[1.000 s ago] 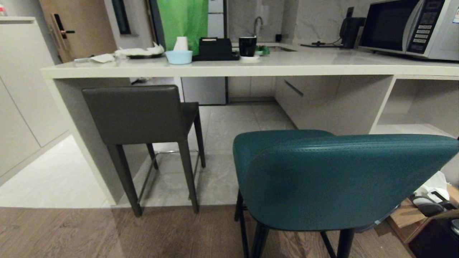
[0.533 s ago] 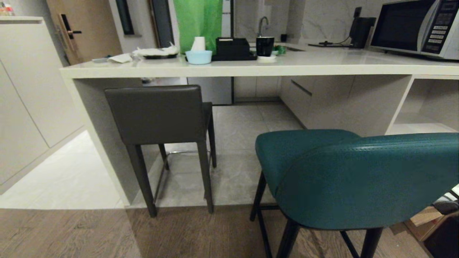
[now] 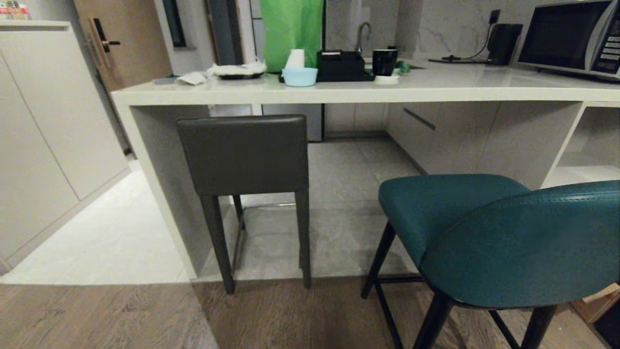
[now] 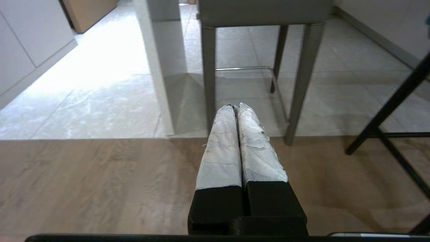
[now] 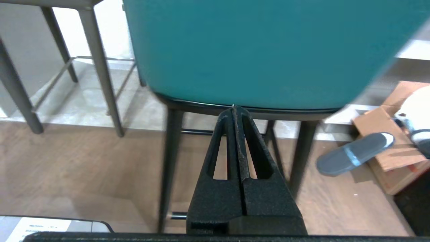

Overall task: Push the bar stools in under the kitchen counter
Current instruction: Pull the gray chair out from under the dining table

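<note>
Your left hand [image 4: 237, 107] is pressed fully closed on nothing, hanging low over the wood floor [image 3: 97, 315] just short of the grey stool's [image 3: 247, 155] legs. Your right hand [image 5: 234, 108] is likewise closed and empty, its tips right by the lower edge of the teal stool's [image 3: 508, 237] back; you cannot tell whether they touch. The grey stool stands on your left, its back just below the desk [image 3: 339, 92] edge. The teal stool stands on your right, well out from the desk.
</note>
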You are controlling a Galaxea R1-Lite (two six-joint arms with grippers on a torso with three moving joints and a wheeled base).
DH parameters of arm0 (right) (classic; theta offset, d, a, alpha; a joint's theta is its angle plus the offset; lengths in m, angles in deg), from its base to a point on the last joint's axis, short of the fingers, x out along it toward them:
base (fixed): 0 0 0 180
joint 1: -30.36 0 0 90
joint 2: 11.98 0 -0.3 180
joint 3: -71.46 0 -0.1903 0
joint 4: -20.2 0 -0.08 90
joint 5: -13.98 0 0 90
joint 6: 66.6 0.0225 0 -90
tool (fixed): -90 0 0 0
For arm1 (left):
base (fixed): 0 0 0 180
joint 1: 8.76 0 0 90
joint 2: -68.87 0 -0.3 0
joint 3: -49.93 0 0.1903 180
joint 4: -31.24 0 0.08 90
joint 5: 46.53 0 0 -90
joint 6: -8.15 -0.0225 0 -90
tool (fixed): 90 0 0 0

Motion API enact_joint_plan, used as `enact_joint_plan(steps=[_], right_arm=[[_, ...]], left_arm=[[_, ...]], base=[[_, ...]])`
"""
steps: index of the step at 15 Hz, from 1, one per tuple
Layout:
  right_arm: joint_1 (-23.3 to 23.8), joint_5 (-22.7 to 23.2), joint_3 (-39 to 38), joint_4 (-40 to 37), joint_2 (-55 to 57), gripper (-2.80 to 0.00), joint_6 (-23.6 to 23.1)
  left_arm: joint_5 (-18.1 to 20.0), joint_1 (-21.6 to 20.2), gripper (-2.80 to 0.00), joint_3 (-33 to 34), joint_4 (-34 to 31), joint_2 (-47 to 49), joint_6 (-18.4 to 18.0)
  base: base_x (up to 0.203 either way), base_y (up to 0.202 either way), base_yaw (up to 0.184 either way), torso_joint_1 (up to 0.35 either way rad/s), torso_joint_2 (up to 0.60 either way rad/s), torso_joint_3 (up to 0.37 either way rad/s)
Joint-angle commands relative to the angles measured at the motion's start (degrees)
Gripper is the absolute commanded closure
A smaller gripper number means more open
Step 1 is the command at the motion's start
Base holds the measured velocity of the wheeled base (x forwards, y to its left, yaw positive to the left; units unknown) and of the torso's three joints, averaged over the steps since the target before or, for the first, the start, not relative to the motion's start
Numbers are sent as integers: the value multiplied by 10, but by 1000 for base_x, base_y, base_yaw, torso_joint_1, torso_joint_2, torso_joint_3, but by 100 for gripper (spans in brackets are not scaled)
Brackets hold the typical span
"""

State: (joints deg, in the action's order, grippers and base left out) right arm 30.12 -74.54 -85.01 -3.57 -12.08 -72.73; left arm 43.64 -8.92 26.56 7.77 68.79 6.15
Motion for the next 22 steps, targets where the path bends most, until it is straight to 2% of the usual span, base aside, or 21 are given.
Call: enact_joint_plan(steps=[1,15,22], right_arm=[[0,0,0,0,1,0,0],[0,0,0,0,1,0,0],[0,0,0,0,1,0,0]], left_arm=[[0,0,0,2,0,1,0],[0,0,0,2,1,1,5],[0,0,0,2,1,1,14]], base=[[0,195,1,2,7,2],[0,195,-2,3,1,2],[0,22,0,1,1,1]])
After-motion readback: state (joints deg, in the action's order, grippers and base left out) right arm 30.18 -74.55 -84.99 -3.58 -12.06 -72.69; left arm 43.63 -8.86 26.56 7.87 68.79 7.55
